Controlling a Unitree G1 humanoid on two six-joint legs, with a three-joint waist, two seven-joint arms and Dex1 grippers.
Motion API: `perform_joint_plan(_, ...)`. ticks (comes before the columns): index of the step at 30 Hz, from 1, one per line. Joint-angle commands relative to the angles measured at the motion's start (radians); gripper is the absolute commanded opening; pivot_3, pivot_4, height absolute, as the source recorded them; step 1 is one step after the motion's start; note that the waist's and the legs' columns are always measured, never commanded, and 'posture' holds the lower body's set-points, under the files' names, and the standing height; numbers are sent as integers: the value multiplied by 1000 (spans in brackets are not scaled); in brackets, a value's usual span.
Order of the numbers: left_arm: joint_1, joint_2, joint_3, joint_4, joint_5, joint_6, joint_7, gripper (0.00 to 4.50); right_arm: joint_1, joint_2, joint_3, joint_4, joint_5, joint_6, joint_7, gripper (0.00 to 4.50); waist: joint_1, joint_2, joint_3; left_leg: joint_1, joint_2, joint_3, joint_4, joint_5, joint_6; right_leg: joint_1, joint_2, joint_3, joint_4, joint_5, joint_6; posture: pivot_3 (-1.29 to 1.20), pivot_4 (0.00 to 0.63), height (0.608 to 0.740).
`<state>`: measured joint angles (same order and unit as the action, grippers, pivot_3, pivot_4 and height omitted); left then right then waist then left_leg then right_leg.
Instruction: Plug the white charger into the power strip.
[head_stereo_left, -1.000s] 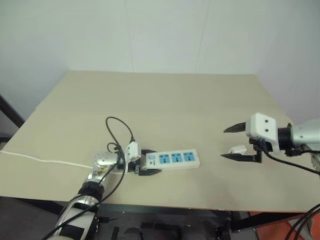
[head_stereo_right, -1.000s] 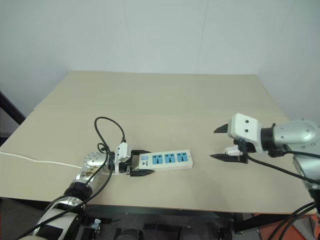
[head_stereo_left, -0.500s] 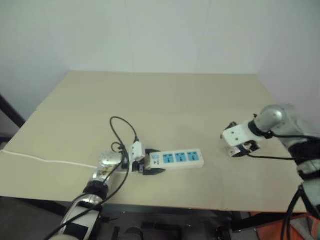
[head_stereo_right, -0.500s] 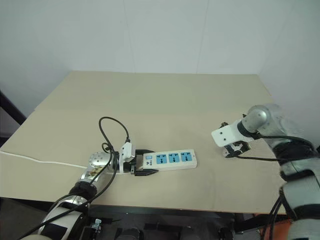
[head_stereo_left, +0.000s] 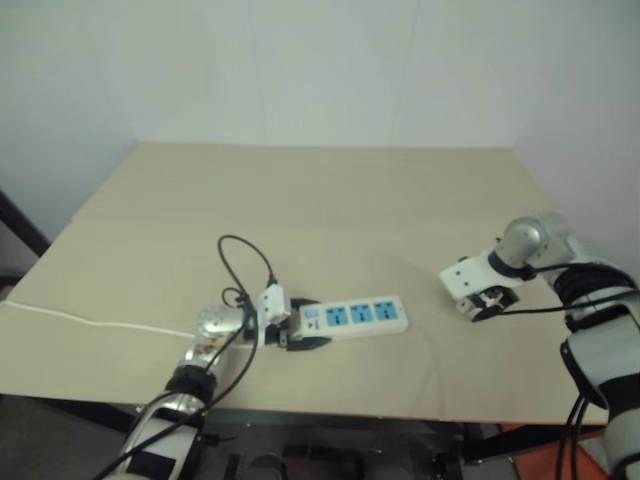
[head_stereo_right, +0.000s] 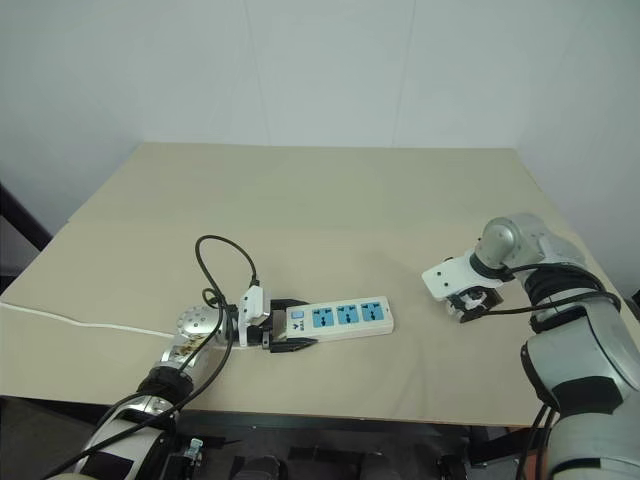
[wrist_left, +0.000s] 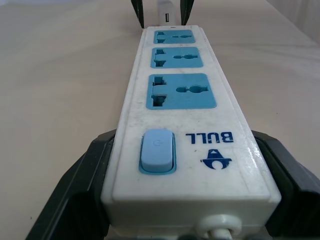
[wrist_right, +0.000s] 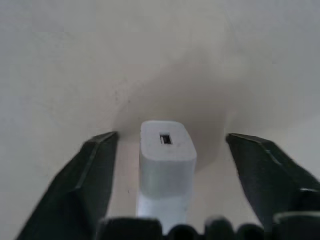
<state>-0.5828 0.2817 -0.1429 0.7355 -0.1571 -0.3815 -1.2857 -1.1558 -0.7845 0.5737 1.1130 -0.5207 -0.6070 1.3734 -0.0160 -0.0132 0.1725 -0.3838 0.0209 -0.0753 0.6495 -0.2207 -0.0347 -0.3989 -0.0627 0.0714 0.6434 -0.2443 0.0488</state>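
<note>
Right wrist view shows the small white boxy charger (wrist_right: 166, 160) lying on the tan tabletop (wrist_right: 75, 60), its USB port facing sideways, between the right gripper's (wrist_right: 170, 150) black fingers, which straddle it with a gap on each side and have not yet closed. Well apart toward the robot's left, the long white power strip (head_stereo_right: 340, 316) with three blue sockets lies clamped at its switch end in the left gripper (wrist_left: 190, 190). Picking up, carrying and plugging remain. Blue lettering on the strip reads "BULL".
</note>
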Motion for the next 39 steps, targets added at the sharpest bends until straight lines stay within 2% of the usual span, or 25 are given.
perform_joint_plan(1,27,-9,-29,-3,27,17,12,3319,-5,16,-5,24,-17,16,-26,2570,-3,0,0,1,0,0,0,0,0,2,0,0,0,0,0,0,150,740)
perform_joint_plan(3,31,-6,-30,-11,27,21,14,3319,-2,20,-3,33,-30,15,-41,1890,-10,0,0,8,0,0,0,0,0,8,0,0,-1,0,0,0,150,740)
perform_joint_plan(5,34,-1,-31,-14,27,24,14,3319,-4,22,-5,38,-35,13,-44,1219,-18,0,0,12,0,0,-1,0,0,12,0,0,-2,-4,7,0,150,740)
perform_joint_plan(6,35,0,-31,-15,26,24,14,3319,-7,23,-9,39,-33,14,-45,1164,-21,0,0,13,0,0,-1,0,0,13,0,0,-2,-5,7,0,150,740)
perform_joint_plan(11,37,4,-35,-18,27,31,12,3319,-56,34,-75,13,32,20,-58,1164,-28,0,0,13,0,0,-1,0,0,12,0,1,-1,-4,7,0,150,740)
perform_joint_plan(16,42,5,-40,-21,27,37,2,3319,-74,121,-329,-137,373,244,73,1164,-33,2,1,13,0,-1,-4,0,0,11,0,1,0,0,0,0,150,740)
perform_joint_plan(18,42,6,-40,-20,27,38,-1,3319,0,147,-415,-308,526,400,124,1164,-28,2,1,12,0,-2,-4,0,0,11,0,1,0,-1,0,0,150,740)
perform_joint_plan(20,42,8,-42,-22,26,41,-6,3319,94,184,-490,-496,671,582,111,1164,-20,1,0,11,0,-3,-4,0,0,11,0,-1,-1,-1,0,0,150,740)
perform_joint_plan(22,43,10,-45,-28,22,50,-12,3319,193,254,-570,-675,812,758,12,1164,-20,1,0,9,0,-4,-4,0,0,11,0,-2,-2,-1,0,0,150,740)
perform_joint_plan(24,43,14,-49,-34,16,60,-32,3319,302,344,-632,-820,923,839,-104,1164,-22,1,0,8,-1,-4,-3,0,0,10,0,-1,-1,-1,0,0,150,740)
perform_joint_plan(30,35,26,-58,-56,-8,85,-125,3319,516,428,-586,-1064,1002,957,-202,1164,-26,1,0,8,-1,-4,-4,0,0,8,0,-1,0,-3,3,0,150,740)
perform_joint_plan(39,10,24,-66,-25,-2,81,-184,3319,573,446,-536,-1129,1003,961,-223,1164,-26,1,0,7,-1,-4,-4,0,0,7,0,-1,0,-6,8,0,150,740)
